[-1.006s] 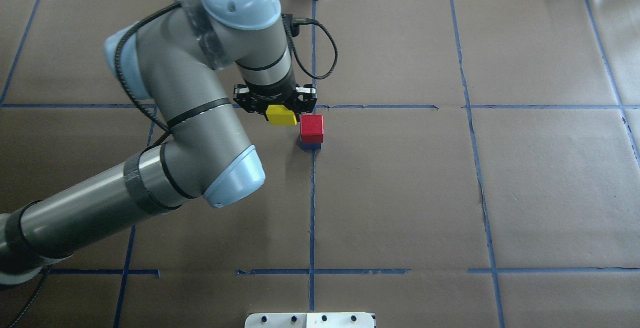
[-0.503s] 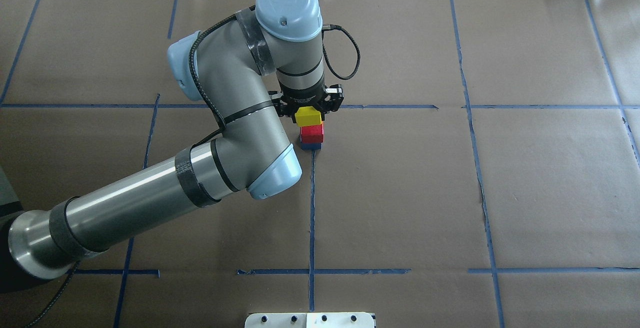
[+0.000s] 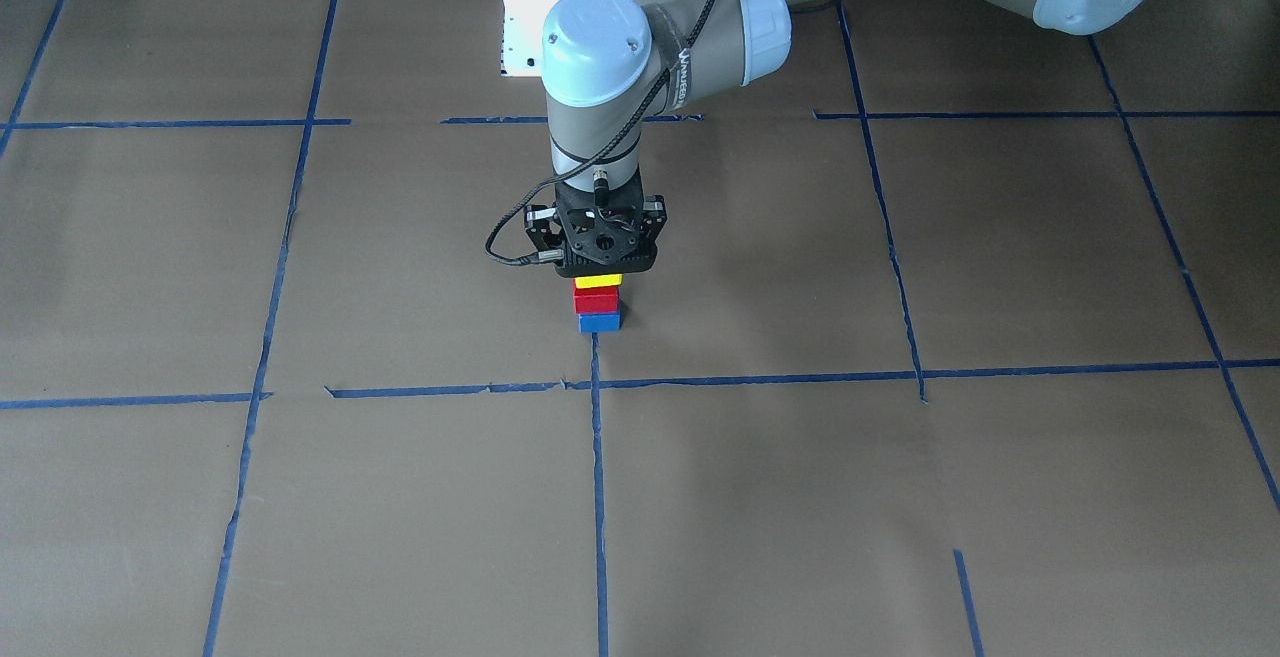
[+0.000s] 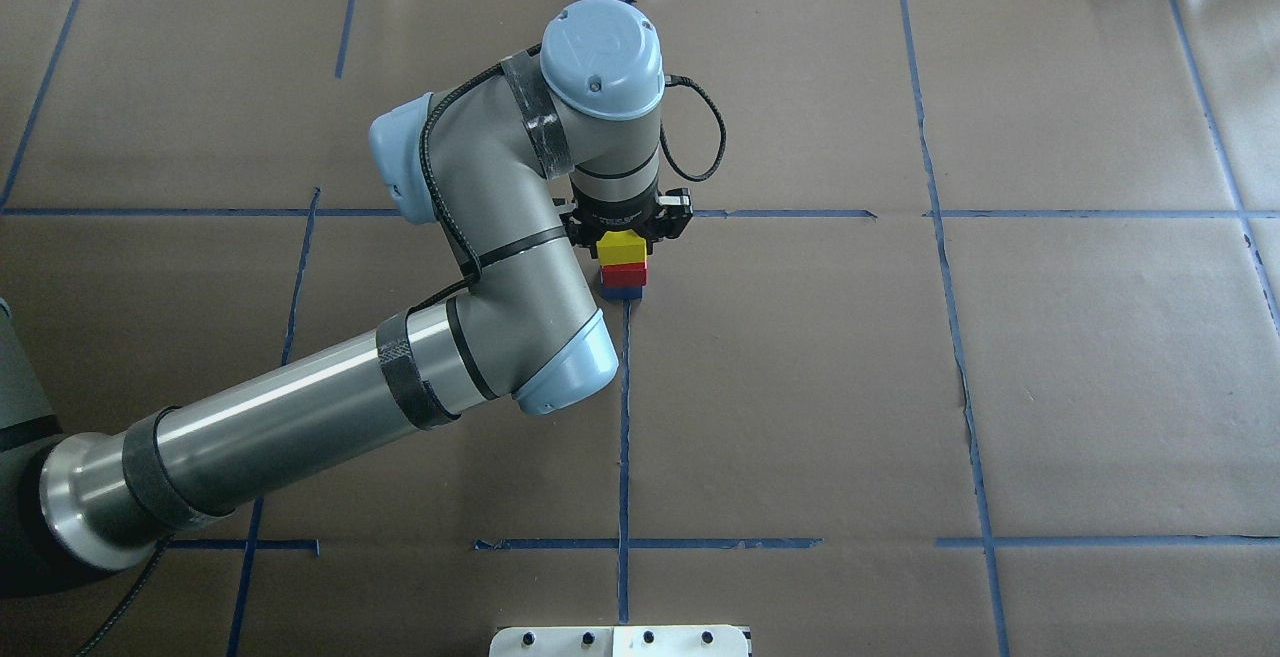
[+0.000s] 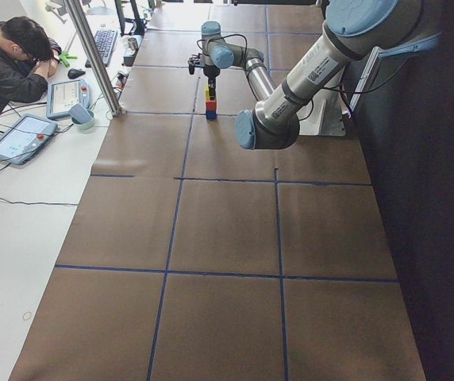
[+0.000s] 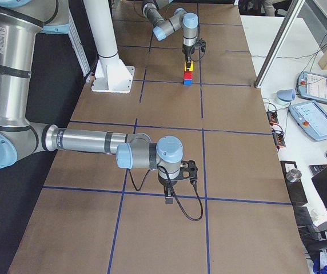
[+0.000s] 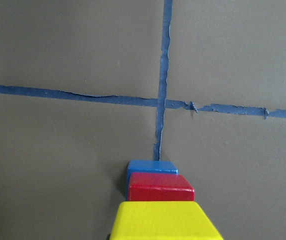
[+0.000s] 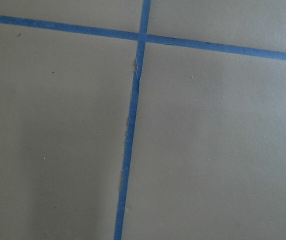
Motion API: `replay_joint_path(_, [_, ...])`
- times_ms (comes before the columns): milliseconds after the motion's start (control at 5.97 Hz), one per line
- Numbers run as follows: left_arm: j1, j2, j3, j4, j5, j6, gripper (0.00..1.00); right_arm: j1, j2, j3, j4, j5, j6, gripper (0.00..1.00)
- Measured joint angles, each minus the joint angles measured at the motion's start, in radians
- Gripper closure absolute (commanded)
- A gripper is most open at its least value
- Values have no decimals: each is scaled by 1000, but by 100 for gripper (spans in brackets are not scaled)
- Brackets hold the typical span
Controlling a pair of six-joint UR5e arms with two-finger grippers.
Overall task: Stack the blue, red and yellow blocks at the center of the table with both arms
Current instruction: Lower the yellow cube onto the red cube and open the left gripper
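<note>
From across the table, just above the middle of the frame, the left gripper (image 3: 598,275) stood straight down over the yellow block (image 3: 597,281). That block was held just above the red block (image 3: 597,298), and the red one sat on the blue block (image 3: 599,321). The fingers looked clamped on the yellow one's sides, though the pads themselves were hidden. From overhead the three colours showed as a tight step just above centre, at a crossing of the blue tape (image 4: 624,387). The left side view had the stack small near the top middle. In the right side view it stood at the top, and the right gripper (image 6: 169,198) hung low in the lower middle over brown paper; I could not tell how its fingers stood. The left wrist camera showed yellow large at the bottom edge, with red and blue lined up beyond it. The right wrist camera showed only paper and tape. These seemed small, light, rigid blocks with smooth painted faces, best pinched across two opposite flat sides. Such a narrow tower would tip at a sideways nudge.
</note>
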Motion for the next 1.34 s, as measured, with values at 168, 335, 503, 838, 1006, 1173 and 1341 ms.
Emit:
replay_joint_path(168, [1,0,11,-13,1,2,91,0,0,-1,0,0,0,0])
replay_joint_path(335, [1,0,24,-31,1,4,83,0,0,-1,0,0,0,0])
replay_joint_path(503, [1,0,32,-41,1,5,76,0,0,-1,0,0,0,0])
replay_joint_path(838, [1,-1,35,-45,1,5,44,0,0,-2,0,0,0,0])
replay_joint_path(1006, [1,-1,35,-45,1,5,28,0,0,-2,0,0,0,0])
replay_joint_path(1173, [1,-1,35,-46,1,5,8,0,0,-2,0,0,0,0])
replay_joint_path(1341, [1,-1,35,-46,1,5,0,0,0,-2,0,0,0,0])
